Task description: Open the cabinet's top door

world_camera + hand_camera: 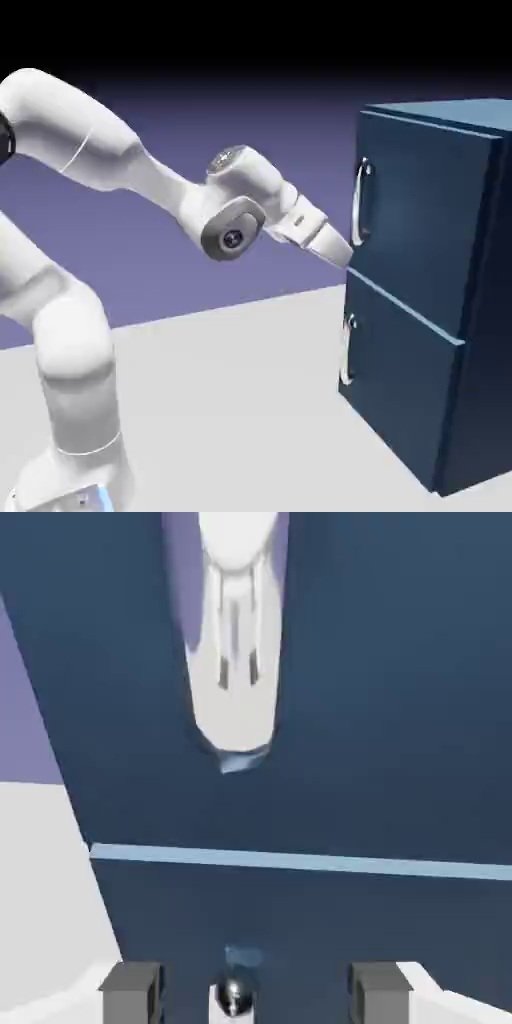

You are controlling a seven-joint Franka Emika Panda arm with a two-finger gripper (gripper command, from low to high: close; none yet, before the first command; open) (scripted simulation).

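Cabinet [430, 300]: right side of the exterior frame, standing on the desk [230, 400].
Top door [415, 200]: upper panel, flush with the cabinet front.
Top handle [360, 202]: at the door's left edge.
Pincer [345, 255]: jaws apart, gripping nothing, just below the handle's lower end.

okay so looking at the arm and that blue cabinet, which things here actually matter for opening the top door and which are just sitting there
Matter for the job:
- cabinet
- top door
- top door's silver handle
- gripper, jaws open, close to that handle's lower end, holding nothing

Just there:
- lower door and its handle
- table
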